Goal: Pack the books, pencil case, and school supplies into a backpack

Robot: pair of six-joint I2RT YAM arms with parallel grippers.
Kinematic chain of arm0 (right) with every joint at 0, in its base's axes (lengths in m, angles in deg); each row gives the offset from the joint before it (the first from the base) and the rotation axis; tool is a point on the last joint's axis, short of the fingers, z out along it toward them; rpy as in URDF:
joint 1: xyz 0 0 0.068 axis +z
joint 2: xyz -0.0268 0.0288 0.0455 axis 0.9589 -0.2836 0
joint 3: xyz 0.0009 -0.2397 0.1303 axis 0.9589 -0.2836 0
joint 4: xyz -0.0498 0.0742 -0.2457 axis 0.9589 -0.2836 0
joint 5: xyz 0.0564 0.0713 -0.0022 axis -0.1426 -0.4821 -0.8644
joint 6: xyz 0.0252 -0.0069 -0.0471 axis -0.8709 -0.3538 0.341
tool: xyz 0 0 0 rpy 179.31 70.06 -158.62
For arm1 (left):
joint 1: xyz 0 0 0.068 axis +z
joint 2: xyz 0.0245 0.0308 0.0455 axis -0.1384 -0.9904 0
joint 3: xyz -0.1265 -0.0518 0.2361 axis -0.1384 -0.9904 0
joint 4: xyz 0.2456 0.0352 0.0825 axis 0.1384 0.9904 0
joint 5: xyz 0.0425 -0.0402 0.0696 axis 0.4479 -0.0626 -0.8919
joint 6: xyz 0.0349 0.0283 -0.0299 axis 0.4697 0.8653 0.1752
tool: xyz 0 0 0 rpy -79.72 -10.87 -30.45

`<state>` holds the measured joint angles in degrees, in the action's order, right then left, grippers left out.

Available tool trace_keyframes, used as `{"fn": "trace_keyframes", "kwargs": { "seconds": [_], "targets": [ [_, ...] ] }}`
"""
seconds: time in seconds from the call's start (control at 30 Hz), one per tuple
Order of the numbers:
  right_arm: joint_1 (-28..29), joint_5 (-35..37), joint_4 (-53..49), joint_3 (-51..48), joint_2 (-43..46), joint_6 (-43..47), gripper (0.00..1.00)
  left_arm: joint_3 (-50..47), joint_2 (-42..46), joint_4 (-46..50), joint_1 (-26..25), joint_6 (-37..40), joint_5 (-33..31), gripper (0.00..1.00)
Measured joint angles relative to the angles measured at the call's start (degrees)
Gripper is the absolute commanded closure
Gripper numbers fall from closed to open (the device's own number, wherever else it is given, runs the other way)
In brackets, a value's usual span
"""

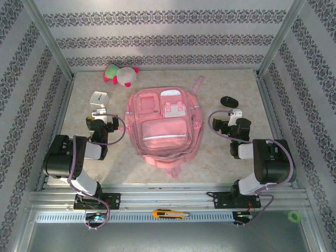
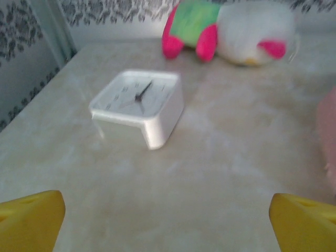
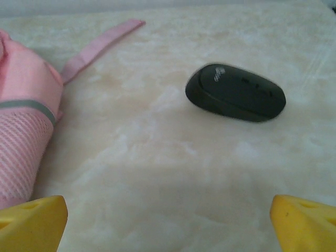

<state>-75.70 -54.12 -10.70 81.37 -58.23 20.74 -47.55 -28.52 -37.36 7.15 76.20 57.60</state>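
Note:
The pink backpack (image 1: 163,126) lies flat in the middle of the table, front pockets up and zipped; its side (image 3: 23,121) and a strap (image 3: 100,44) appear in the right wrist view. My left gripper (image 1: 100,114) hovers left of it, open over bare table (image 2: 168,220). My right gripper (image 1: 234,113) hovers right of it, open as well, with nothing between its fingers (image 3: 168,220). The books, pencil case and school supplies are out of view.
A white clock cube (image 2: 139,105) stands just ahead of the left gripper, a pink-and-white plush toy (image 1: 121,74) behind it. A black oval lump (image 3: 236,92) lies ahead of the right gripper. A yellow cutter (image 1: 170,213) rests on the front rail.

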Motion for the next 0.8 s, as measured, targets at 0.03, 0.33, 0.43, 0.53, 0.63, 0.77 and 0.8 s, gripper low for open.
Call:
{"fn": "trace_keyframes", "kwargs": {
  "seconds": [0.03,0.33,0.43,0.53,0.63,0.77,0.8],
  "targets": [
    [0.3,0.3,0.2,0.3,0.0,0.0,0.02,0.0,0.3,0.0,0.0,-0.3,0.2,0.01],
    [0.8,1.5,1.4,0.7,0.0,0.1,0.02,-0.4,0.4,1.2,0.0,-0.7,1.2,0.01],
    [0.8,1.5,1.4,0.7,0.0,0.1,0.02,-0.4,0.4,1.4,0.0,-0.7,1.7,0.01],
    [0.8,1.5,1.4,0.7,0.0,0.1,0.02,-0.4,0.4,1.6,0.0,-0.7,1.9,0.01],
    [0.8,1.5,1.4,0.7,0.0,0.1,0.02,-0.4,0.4,1.6,0.0,-0.7,2.1,0.01],
    [0.8,1.5,1.4,0.7,0.0,0.1,0.02,-0.4,0.4,1.6,0.0,-0.7,2.1,0.01],
    [0.8,1.5,1.4,0.7,0.0,0.1,0.02,-0.4,0.4,1.6,0.0,-0.7,2.1,0.01]
  ]
}}
